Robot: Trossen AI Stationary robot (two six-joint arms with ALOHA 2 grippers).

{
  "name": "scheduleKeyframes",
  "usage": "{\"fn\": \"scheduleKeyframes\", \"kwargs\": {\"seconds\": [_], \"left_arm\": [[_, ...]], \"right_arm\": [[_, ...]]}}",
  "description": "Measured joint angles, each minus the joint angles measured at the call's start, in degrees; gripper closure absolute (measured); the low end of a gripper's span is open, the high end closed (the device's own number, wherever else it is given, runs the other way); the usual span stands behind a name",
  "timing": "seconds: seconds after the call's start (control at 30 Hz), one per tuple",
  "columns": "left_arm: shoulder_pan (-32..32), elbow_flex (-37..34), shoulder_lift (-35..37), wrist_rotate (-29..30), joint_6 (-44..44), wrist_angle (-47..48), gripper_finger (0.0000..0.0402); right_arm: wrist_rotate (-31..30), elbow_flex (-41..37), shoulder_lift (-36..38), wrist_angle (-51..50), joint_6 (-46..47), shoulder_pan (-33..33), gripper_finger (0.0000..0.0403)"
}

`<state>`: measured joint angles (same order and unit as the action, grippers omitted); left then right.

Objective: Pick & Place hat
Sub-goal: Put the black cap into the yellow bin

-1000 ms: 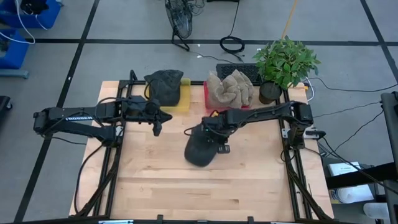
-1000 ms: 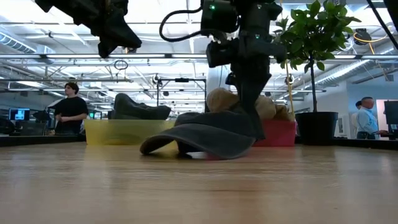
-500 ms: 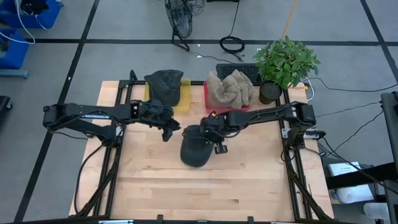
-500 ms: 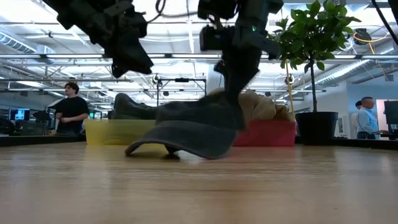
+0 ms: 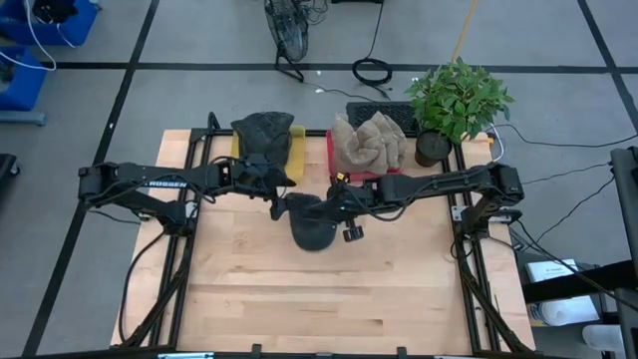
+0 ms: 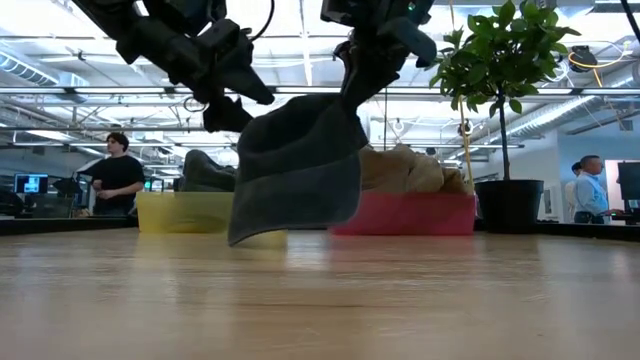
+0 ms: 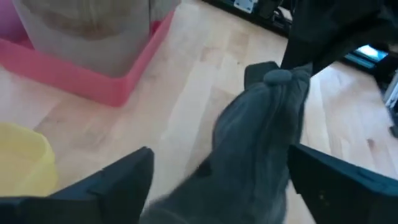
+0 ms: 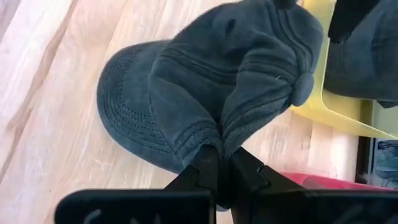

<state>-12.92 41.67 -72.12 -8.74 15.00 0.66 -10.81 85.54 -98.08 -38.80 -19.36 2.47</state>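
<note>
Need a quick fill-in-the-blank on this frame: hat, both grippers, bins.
1. The right gripper is ____ on the hat.
2. The hat hangs ____ the table, not touching it.
3. The left gripper has its fingers ____ beside the hat.
4. The tan cloth sits in the ____ bin.

Missing: shut; above; open; red

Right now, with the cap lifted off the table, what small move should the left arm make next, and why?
Probably close the open left hand on the cap. The right hand pinches the cap, which hangs clear of the table, and in the left wrist view it sits between the left fingers.
</note>
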Motion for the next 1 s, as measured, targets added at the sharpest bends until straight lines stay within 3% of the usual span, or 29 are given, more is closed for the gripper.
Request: {"fn": "scheduleKeyframes", "kwargs": {"seconds": [0.17,0.43,0.6,0.83,0.87,1.0], "left_arm": [[0.2,0.0,0.0,0.6,-3.8,0.0,0.0006],[2.2,0.1,-1.8,-5.3,-4.3,-2.3,0.0036],[3.2,0.0,-3.4,-5.9,-2.0,-2.8,0.0129],[3.3,0.0,-3.7,-5.8,-1.8,-4.9,0.036],[3.3,0.0,-3.5,-5.7,-1.9,-5.0,0.038],[3.2,1.0,-2.7,-4.2,-4.5,-4.7,0.0388]], "right_arm": [[-0.7,0.0,0.0,0.9,-1.0,0.5,0.0397],[-2.7,0.0,0.0,1.3,-1.5,0.6,0.0397],[-2.7,0.0,0.0,3.8,-1.5,0.6,0.0397],[-2.9,0.0,0.0,4.9,2.2,0.6,0.0396],[-3.0,0.0,0.0,4.7,3.4,0.6,0.0395],[-3.0,0.0,0.0,3.5,8.5,0.5,0.0373]]}}
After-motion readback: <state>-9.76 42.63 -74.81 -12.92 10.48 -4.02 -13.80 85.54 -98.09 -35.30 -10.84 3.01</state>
